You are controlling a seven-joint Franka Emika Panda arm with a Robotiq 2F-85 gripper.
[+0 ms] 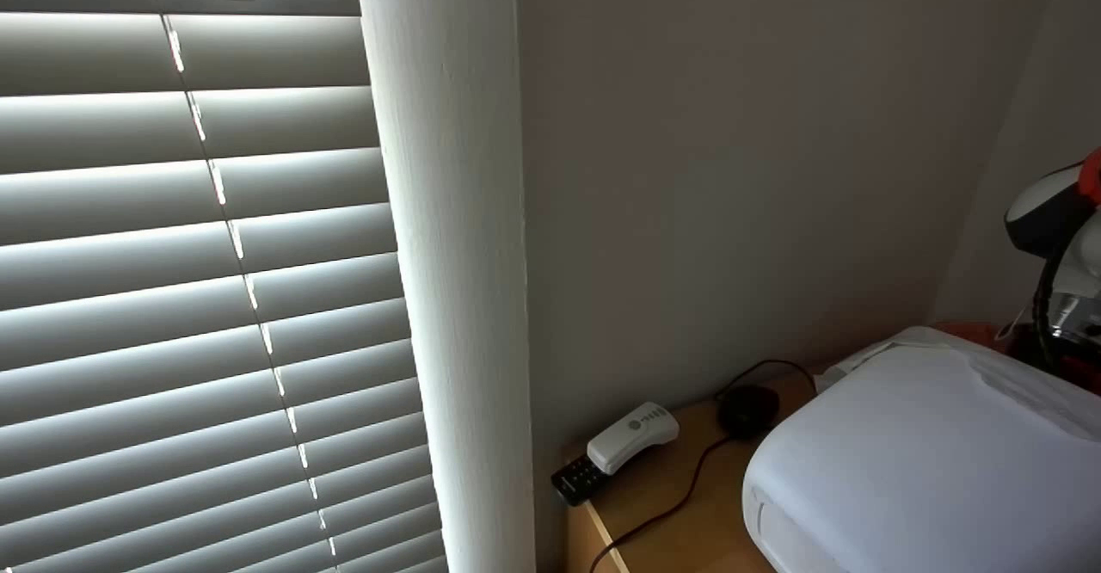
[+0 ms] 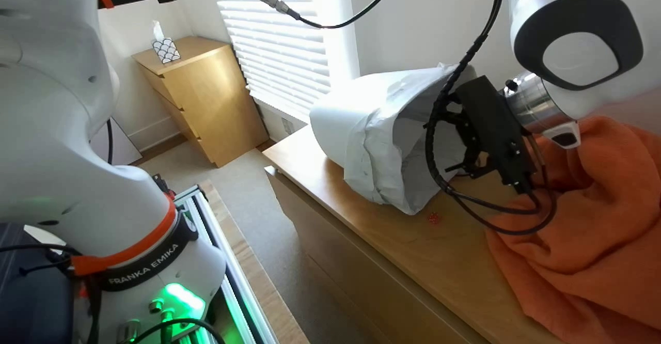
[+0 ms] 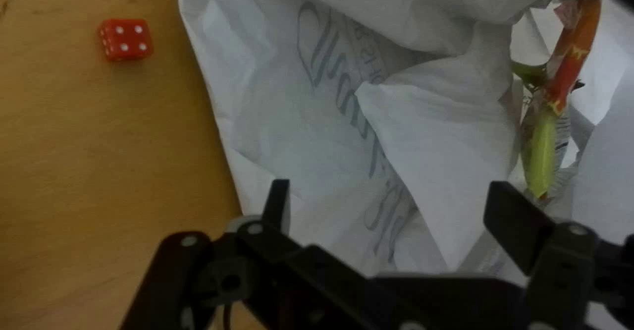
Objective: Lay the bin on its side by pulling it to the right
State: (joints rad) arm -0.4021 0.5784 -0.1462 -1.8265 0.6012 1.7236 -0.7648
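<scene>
Backlit blinds point(image 2: 281, 34); pale wall point(image 2: 428, 29); far wooden dresser point(image 2: 222, 101).

in an exterior view the bin point(image 1: 929, 461) runs off the right and bottom edges. a white remote point(image 1: 632, 437) covers part of a black remote point(image 1: 578, 480). in the wrist view the gripper point(image 3: 389, 207) is blurred and cut off by the bottom edge; lettering point(image 3: 342, 92) on the liner point(image 3: 247, 107) dips under a fold; the orange and green scrap point(image 3: 542, 151) cannot be identified. in an exterior view a cable point(image 2: 430, 147) and the gripper hide part of the bin's mouth, and the red die point(image 2: 434, 218) is too small to read.
</scene>
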